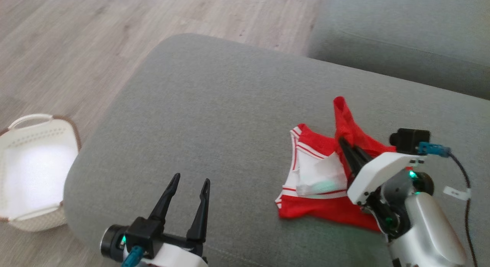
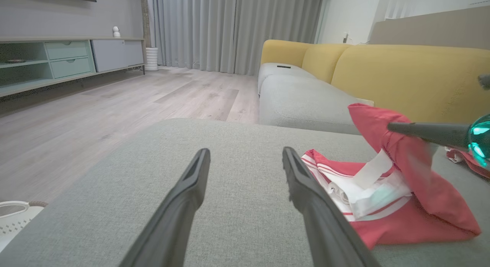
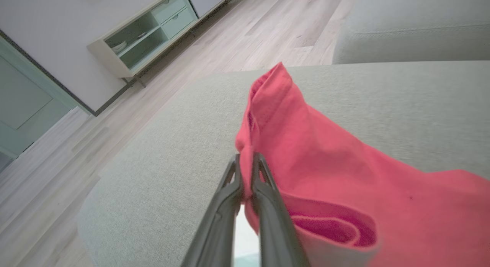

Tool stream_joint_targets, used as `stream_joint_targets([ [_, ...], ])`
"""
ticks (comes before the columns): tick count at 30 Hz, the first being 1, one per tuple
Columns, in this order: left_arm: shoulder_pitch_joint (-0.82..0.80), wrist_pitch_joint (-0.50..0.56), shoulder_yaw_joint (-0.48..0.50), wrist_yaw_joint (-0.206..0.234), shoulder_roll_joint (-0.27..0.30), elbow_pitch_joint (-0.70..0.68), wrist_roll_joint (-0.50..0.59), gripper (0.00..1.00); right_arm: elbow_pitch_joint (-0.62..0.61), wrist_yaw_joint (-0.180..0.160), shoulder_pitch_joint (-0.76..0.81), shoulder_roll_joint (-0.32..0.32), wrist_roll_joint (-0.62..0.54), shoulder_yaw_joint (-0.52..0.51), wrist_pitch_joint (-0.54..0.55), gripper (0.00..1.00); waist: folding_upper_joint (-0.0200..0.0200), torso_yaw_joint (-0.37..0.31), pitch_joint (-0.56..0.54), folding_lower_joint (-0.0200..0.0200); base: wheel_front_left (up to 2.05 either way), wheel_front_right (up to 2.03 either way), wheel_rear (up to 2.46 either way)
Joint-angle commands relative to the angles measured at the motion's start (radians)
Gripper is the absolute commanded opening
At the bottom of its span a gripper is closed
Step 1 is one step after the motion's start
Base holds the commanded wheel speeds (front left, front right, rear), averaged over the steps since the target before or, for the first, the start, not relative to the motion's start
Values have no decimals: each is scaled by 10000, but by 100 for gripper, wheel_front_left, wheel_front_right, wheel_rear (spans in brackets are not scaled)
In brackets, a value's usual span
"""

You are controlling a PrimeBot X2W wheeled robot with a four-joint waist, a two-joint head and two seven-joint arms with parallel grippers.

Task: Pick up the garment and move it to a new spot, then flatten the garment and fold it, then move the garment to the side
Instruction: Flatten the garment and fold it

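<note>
The garment (image 1: 317,205) is red with white stripes and a white inner patch; it lies crumpled on the right part of the grey sofa cushion (image 1: 214,113). My right gripper (image 1: 342,141) is shut on a fold of it, and that pinched fold stands up as a peak above the heap. Seen from the right wrist, the dark fingers (image 3: 264,182) clamp the red garment (image 3: 337,156). My left gripper (image 1: 190,179) hovers open over bare cushion, well to the left of the cloth. From the left wrist, the garment (image 2: 402,205) lies to the right of that gripper (image 2: 245,156).
A white laundry basket (image 1: 36,129) stands on the wooden floor left of the cushion. A second grey cushion (image 1: 402,33) lies behind. A yellow sofa back (image 2: 402,71) and a low cabinet (image 2: 57,60) show in the room.
</note>
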Motion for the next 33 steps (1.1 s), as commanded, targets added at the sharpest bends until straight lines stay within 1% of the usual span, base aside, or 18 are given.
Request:
stream_joint_targets([
  [1,-436,-122,167,46,-97,-300,-136,100,-133,33,-766,-29,112,348,-159,0,0,309,138,1,0,0,0],
  [7,-594,-122,-75,233,-98,-250,-375,100,860,33,-1242,-29,431,889,-465,0,0,690,356,1,0,0,0],
  [8,-608,-122,-102,262,-98,-242,-405,100,980,33,-1319,-29,525,960,-518,27,0,710,390,1,0,0,0],
  [9,-619,-122,-125,291,-98,-228,-432,100,1087,33,-1394,-29,594,1019,-579,66,0,719,419,1,0,0,0],
  [10,-632,-122,-146,312,-98,-219,-453,100,1175,33,-1461,-29,674,1067,-647,100,0,721,441,1,0,0,0],
  [13,-670,-122,-164,371,-98,-205,-493,100,1290,33,-1597,-29,968,1230,-792,100,0,643,489,1,0,0,0],
  [16,-714,-122,-107,396,-98,-182,-469,100,1086,33,-1616,-28,1071,1205,-1003,100,0,451,485,1,0,0,0],
  [19,-723,-122,21,431,-98,-225,-421,100,712,33,-1484,-28,912,868,-1104,100,0,133,462,1,0,0,0],
  [22,-686,-122,174,419,-98,-266,-369,100,376,33,-1240,-28,580,447,-948,100,0,-242,421,1,0,0,0],
  [24,-682,-122,205,397,-98,-274,-350,100,294,33,-1145,-36,475,307,-871,100,0,-355,403,1,0,0,0],
  [29,-649,-122,303,325,-98,-329,-271,100,177,33,-707,-120,595,-278,-563,100,0,-777,303,1,0,0,0],
  [30,-656,-122,294,306,-98,-334,-265,100,209,33,-654,-158,725,-328,-476,61,0,-795,302,1,0,0,0],
  [31,-670,-122,279,284,-98,-337,-256,100,261,33,-626,-169,946,-385,-375,0,0,-795,312,1,0,0,0],
  [33,-721,-122,238,236,-98,-340,-251,100,445,33,-640,-196,1518,-460,-45,0,0,-729,354,1,0,0,0],
])
